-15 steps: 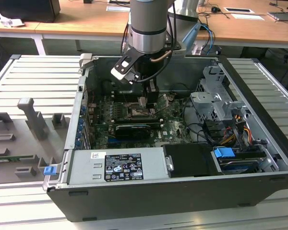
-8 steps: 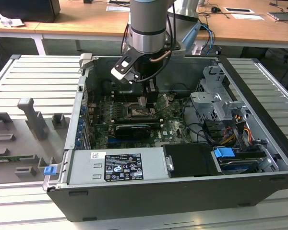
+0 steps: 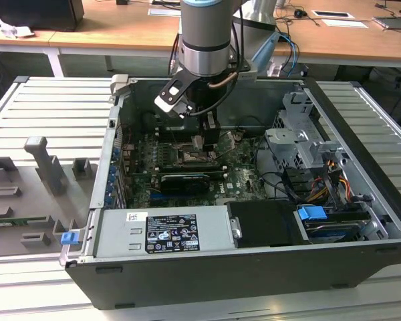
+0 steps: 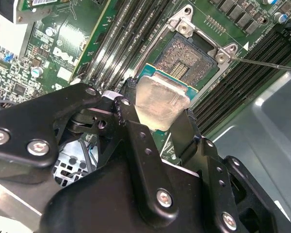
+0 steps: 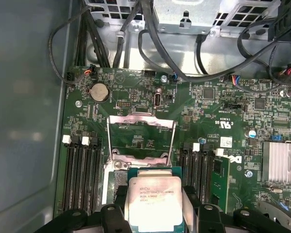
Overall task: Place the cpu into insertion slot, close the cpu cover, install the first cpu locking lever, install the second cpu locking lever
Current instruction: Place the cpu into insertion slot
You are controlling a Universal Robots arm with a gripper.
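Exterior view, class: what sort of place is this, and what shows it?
Probably a robotics lab or test workshop: a robot arm reaches into an open computer case on a ribbed metal bench, its hand holding the cpu, with office desks behind.

An open computer case [image 3: 220, 284] holds a green motherboard [image 3: 244, 177]. In the exterior view, a silver power supply [image 3: 164, 231] lies in front of the motherboard and a drive cage [image 3: 297, 140] stands to its right. On the motherboard sit a coin cell battery [image 5: 99, 91], black memory slots [image 5: 82, 174] and a finned heatsink [image 5: 281, 162].
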